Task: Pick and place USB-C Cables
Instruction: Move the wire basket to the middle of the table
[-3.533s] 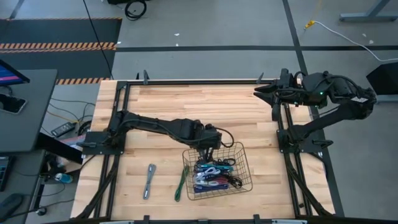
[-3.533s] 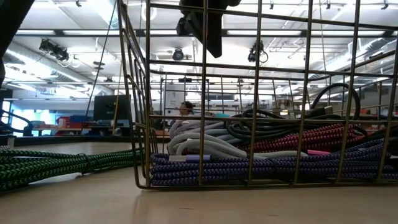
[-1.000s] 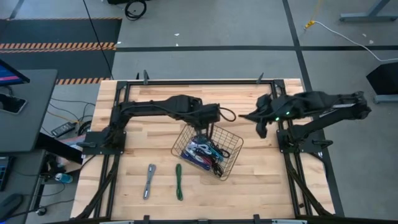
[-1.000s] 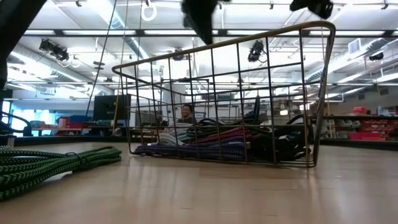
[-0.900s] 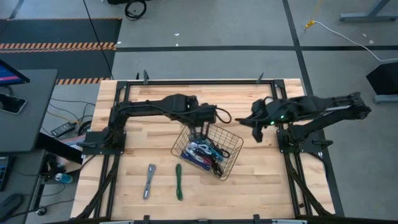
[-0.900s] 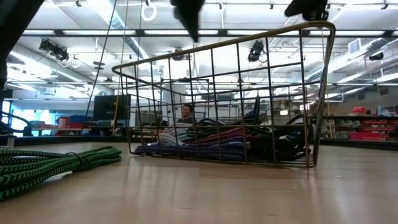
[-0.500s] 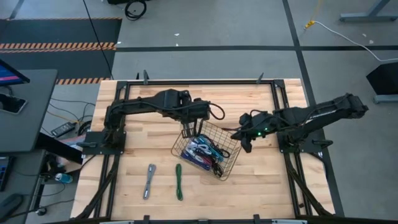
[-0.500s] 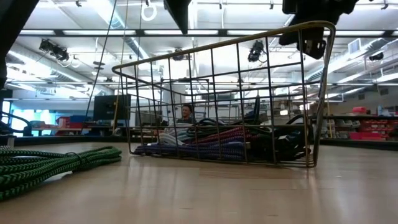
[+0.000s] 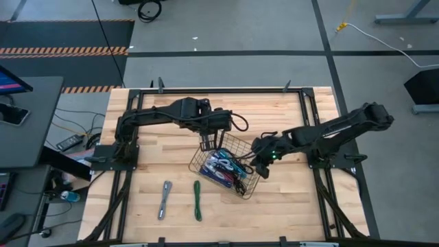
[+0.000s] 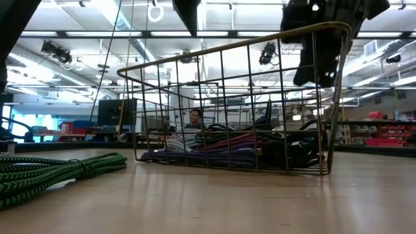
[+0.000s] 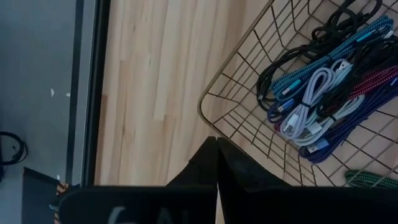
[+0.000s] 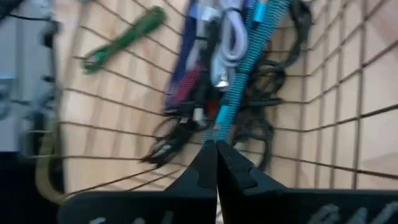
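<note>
- The right pincer (image 9: 261, 167) hangs clenched and empty at the wire-mesh basket (image 9: 248, 185)'s right rim, over the USB-C cables (image 9: 230, 170) heaped inside.
- It needs to spread its jaws before dipping, I judge, or it will only prod the pile.
- Aim for one bunch on top (the teal one (image 12: 239, 84) looks freest); the black loops are tangled.
- The left pincer (image 9: 206, 145) waits clenched at the basket's far left corner.
- A green cable (image 9: 197, 200) and a grey one (image 9: 164, 199) already lie on the worktop (image 9: 164, 154).

Right gripper (image 9: 261, 167) now over basket (image 9: 230, 165)
</note>
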Controlling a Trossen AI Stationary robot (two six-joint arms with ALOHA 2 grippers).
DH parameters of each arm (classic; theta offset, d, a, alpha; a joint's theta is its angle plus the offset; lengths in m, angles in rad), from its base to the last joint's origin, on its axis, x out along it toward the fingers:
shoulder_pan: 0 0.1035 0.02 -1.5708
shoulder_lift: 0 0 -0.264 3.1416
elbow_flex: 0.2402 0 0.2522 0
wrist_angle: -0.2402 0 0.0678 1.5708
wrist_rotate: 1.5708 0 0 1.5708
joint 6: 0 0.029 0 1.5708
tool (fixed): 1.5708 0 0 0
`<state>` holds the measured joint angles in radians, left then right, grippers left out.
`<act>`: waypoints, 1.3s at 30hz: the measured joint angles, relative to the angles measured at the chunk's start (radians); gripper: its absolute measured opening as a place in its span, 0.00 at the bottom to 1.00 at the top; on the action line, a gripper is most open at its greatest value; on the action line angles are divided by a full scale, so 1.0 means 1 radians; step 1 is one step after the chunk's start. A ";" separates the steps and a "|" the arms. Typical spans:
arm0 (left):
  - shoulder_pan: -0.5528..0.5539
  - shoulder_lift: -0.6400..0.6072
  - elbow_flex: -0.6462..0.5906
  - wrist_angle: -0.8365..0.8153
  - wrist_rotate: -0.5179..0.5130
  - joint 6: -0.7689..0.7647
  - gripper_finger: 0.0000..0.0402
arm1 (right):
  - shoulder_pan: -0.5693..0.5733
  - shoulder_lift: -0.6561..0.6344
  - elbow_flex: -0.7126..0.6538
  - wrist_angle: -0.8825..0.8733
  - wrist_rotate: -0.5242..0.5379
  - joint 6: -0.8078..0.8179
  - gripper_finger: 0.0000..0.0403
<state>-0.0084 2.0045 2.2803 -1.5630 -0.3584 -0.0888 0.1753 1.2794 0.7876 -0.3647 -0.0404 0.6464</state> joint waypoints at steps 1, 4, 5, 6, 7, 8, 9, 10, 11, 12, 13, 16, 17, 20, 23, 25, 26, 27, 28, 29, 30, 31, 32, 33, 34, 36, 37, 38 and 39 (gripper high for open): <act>-0.001 0.000 0.000 0.000 0.000 0.000 0.00 | -0.002 0.015 0.000 0.002 0.017 -0.002 0.00; -0.002 0.000 0.000 -0.004 0.000 0.000 0.00 | -0.014 0.049 0.000 -0.012 0.039 -0.014 0.00; -0.002 0.000 0.000 -0.004 0.000 0.000 0.00 | -0.019 0.059 0.000 -0.016 0.042 -0.018 0.00; -0.002 0.000 0.000 -0.004 0.000 0.000 0.00 | -0.023 0.067 0.000 -0.029 0.044 -0.024 0.00; -0.002 0.000 0.000 -0.004 0.000 0.001 0.00 | -0.027 0.074 0.000 -0.041 0.046 -0.031 0.00; -0.001 0.000 0.000 -0.003 0.000 0.001 0.00 | -0.030 0.082 0.001 -0.049 0.046 -0.041 0.00; -0.001 0.000 0.000 -0.002 0.000 0.001 0.00 | -0.033 0.088 0.001 -0.064 0.047 -0.053 0.00; -0.002 0.000 0.000 -0.003 0.000 0.001 0.00 | -0.036 0.092 0.001 -0.078 0.047 -0.067 0.00; -0.002 0.000 0.000 -0.004 0.000 0.001 0.00 | -0.040 0.095 0.001 -0.089 0.046 -0.076 0.00; -0.002 0.000 0.000 -0.003 0.000 0.003 0.00 | -0.043 0.095 0.001 -0.103 0.046 -0.084 0.00; -0.002 0.000 0.000 -0.004 0.000 0.004 0.00 | -0.048 0.095 0.001 -0.115 0.046 -0.097 0.00; -0.002 0.000 0.000 0.001 0.000 0.006 0.00 | -0.067 0.087 0.001 -0.131 0.050 -0.131 0.00; -0.002 0.000 0.000 0.002 0.000 0.007 0.00 | -0.075 0.083 0.001 -0.131 0.054 -0.148 0.00; -0.002 0.000 0.000 0.004 0.000 0.007 0.00 | -0.101 0.072 0.001 -0.141 0.069 -0.202 0.00; -0.002 0.000 0.000 0.005 0.000 0.007 0.00 | -0.137 0.065 0.001 -0.142 0.071 -0.268 0.00; -0.002 0.000 0.000 0.005 0.000 0.007 0.00 | -0.163 0.063 0.001 -0.151 0.071 -0.310 0.00; -0.002 0.000 0.000 0.005 0.000 0.007 0.00 | -0.177 0.063 0.001 -0.152 0.071 -0.328 0.00; -0.002 0.000 0.000 0.006 0.000 0.007 0.00 | -0.190 0.063 0.001 -0.151 0.071 -0.340 0.00; -0.002 0.000 0.000 0.006 0.000 0.006 0.00 | -0.203 0.063 0.001 -0.151 0.070 -0.354 0.00; -0.002 0.000 0.000 0.006 0.000 0.004 0.00 | -0.214 0.063 0.001 -0.151 0.067 -0.368 0.00; -0.002 0.000 0.000 0.007 0.000 0.003 0.00 | -0.226 0.063 0.001 -0.151 0.066 -0.383 0.00; -0.002 0.000 0.000 0.006 0.000 0.003 0.00 | -0.237 0.063 0.001 -0.150 0.066 -0.395 0.00; -0.002 0.000 0.000 0.007 0.000 0.003 0.00 | -0.247 0.062 0.001 -0.150 0.065 -0.406 0.00; -0.002 0.000 0.000 0.007 0.000 0.003 0.00 | -0.257 0.062 0.001 -0.150 0.063 -0.412 0.00; -0.002 0.000 0.000 0.006 0.000 0.000 0.00 | -0.265 0.062 0.001 -0.148 0.060 -0.414 0.00; -0.002 0.000 0.000 0.006 0.000 -0.005 0.00 | -0.277 0.062 0.001 -0.142 0.043 -0.415 0.00; -0.002 0.000 0.000 0.006 0.000 -0.005 0.00 | -0.279 0.062 0.003 -0.133 0.035 -0.414 0.00; -0.002 0.000 0.000 0.006 0.000 -0.008 0.00 | -0.279 0.062 0.011 -0.130 0.028 -0.415 0.00; -0.002 0.000 0.000 0.006 0.000 -0.009 0.00 | -0.279 0.061 0.025 -0.124 0.018 -0.417 0.00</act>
<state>-0.0105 2.0048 2.2803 -1.5566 -0.3580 -0.0978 -0.1034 1.3404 0.8130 -0.4891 -0.0220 0.2293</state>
